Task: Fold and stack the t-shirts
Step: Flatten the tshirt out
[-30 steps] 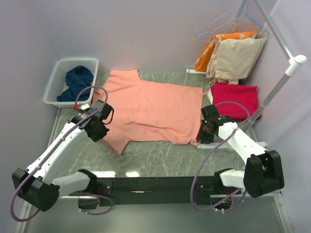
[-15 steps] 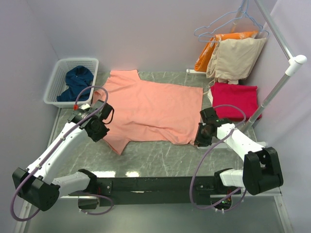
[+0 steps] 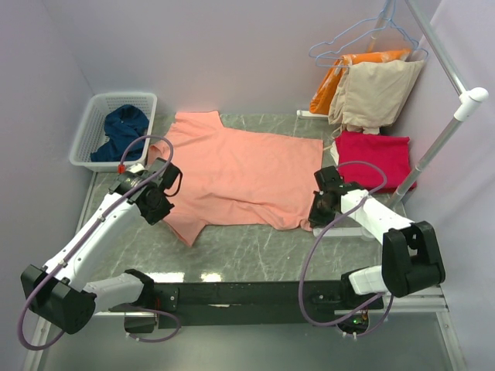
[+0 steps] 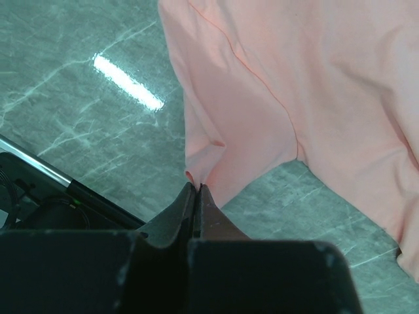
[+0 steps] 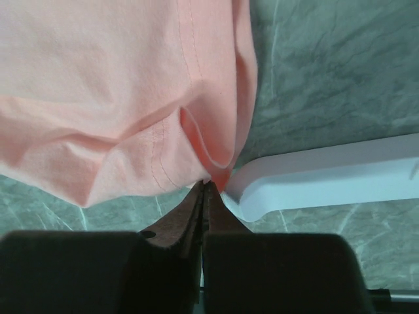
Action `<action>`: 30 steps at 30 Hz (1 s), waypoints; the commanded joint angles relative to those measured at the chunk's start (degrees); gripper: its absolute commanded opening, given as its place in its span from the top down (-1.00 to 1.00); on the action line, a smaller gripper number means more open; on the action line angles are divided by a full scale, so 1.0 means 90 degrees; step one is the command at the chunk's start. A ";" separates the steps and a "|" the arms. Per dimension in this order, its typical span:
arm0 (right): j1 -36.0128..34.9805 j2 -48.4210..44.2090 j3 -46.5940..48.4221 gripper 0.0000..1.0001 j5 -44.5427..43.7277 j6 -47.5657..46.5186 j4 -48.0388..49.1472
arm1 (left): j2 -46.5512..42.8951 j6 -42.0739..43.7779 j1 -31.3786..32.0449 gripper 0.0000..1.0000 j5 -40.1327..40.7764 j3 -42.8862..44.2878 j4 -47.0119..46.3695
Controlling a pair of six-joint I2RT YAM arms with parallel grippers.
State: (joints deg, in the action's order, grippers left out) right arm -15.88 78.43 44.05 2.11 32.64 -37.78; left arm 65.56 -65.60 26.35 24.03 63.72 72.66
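The grey-green marble counter [image 3: 255, 247] is taking up most of the top view. The salmon-pink t-shirt [image 3: 240, 174] is lying spread flat across its middle, turned sideways, with its sleeves pointing toward 9 o'clock and its bottom hem running along the 3 o'clock side.

At 1 o'clock a beige garment [image 3: 375, 93] and an orange garment [image 3: 329, 85] are hanging from a wire hanger [image 3: 363, 39]. Just below them, at 2 o'clock, the crimson-red t-shirt [image 3: 375, 158] is resting folded into a neat rectangle, just beside the pink shirt's hem. At 10 o'clock a white slotted basket [image 3: 83, 139] is sitting at the counter's far corner, and the navy-blue t-shirt [image 3: 124, 127] is lying crumpled inside it.

The left pincer [image 3: 158, 205] is sitting at the 8 o'clock edge of the pink shirt. In its wrist view the fingers [image 4: 180, 212] are pressing together, with the rim of the nearer sleeve puckering up between their tips.

The right pincer [image 3: 317, 216] is sitting at the shirt's 4 o'clock corner. Its fingers [image 5: 186, 216] are likewise pressing together, pinching the stitched hem corner, which is folding over on itself right at the tips. Just beside that corner a white rack foot [image 5: 327, 176] is lying on the counter.
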 commanded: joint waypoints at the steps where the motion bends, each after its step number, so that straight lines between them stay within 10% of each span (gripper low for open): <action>1: -0.0033 -0.0394 0.0543 1.00 -0.0507 -0.0082 -0.0343 | -0.0107 0.0024 0.0012 0.98 0.0279 0.0332 0.0139; 24: -0.0052 0.1197 0.1189 1.00 -0.0254 -0.0433 0.0028 | -0.0136 0.0092 0.0012 0.98 0.0308 0.0371 0.0120; 30: -0.0072 0.1207 0.1258 0.60 -0.0351 -0.0502 -0.0060 | -0.0165 0.0072 0.0012 0.98 0.0318 0.0342 0.0110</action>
State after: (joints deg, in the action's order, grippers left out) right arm -15.97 90.06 52.90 -0.30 29.06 -38.65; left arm 65.32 -65.39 26.35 25.41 64.64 73.30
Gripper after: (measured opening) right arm 0.170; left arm 0.021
